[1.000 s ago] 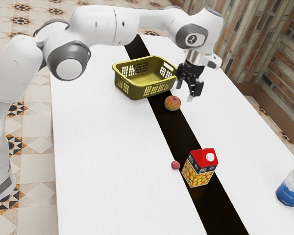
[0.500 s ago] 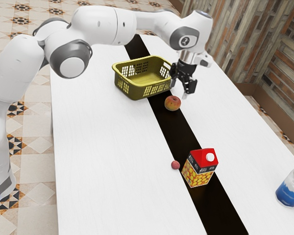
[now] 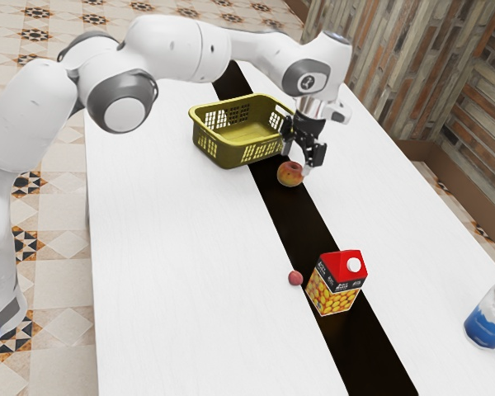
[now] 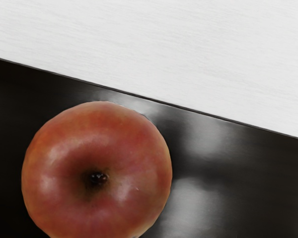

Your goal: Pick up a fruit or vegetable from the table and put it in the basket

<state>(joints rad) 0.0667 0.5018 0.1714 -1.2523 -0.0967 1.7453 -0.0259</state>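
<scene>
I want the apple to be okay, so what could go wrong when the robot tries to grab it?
The open gripper is right down by the apple, so a fingertip might bump it. It's round, so it could roll away. The basket is close by too, so the hand might knock its rim.
</scene>
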